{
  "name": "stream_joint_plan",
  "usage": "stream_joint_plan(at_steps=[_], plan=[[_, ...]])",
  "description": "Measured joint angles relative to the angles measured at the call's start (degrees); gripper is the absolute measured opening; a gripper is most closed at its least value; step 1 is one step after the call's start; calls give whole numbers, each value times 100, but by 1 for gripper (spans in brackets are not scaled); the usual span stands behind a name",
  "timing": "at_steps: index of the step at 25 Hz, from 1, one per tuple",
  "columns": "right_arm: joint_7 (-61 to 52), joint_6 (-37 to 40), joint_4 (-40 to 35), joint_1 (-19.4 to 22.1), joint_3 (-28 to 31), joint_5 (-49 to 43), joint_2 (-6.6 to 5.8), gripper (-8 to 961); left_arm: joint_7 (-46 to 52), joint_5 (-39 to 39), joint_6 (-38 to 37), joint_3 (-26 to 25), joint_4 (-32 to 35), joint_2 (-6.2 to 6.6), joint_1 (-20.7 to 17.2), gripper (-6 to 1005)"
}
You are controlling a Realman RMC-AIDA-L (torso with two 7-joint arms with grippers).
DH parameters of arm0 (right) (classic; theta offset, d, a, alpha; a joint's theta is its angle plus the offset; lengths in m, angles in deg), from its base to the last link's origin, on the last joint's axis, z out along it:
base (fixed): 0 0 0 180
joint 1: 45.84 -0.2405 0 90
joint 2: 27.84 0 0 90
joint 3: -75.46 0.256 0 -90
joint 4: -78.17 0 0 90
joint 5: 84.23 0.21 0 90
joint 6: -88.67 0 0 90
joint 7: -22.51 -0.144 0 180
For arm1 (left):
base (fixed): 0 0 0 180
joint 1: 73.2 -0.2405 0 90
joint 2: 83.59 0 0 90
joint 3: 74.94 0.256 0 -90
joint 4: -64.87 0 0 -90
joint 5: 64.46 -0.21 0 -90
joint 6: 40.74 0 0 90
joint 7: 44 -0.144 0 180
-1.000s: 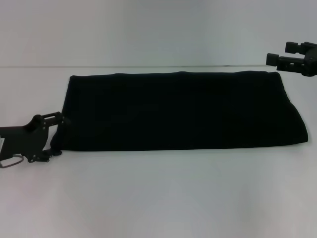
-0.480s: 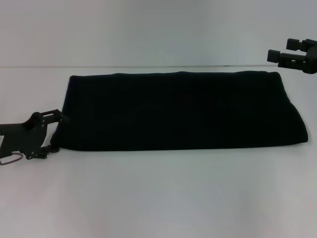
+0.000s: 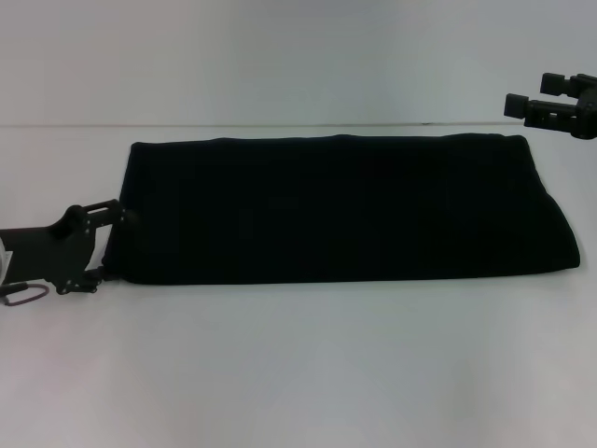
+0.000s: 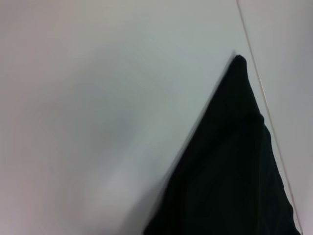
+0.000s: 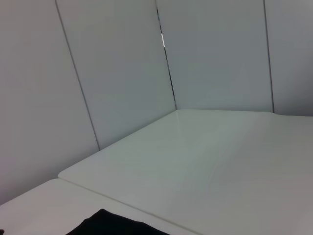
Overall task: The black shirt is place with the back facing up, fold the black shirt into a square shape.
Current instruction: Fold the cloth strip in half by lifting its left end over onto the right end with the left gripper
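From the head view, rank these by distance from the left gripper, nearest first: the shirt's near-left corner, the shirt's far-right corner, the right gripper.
Measured from the left gripper at the table's left edge:
1. Near-left corner of the black shirt: right beside the gripper.
2. Far-right corner of the shirt: across the cloth, at the table's back.
3. Right gripper: just beyond that corner, raised at the right edge.
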Motion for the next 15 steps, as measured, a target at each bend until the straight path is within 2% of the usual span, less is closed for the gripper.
stream_joint_plan(at_steps=[15], plan=[[1, -13, 0, -15, 0, 0, 0, 919, -150, -1, -57, 1, -4, -12, -56, 816]])
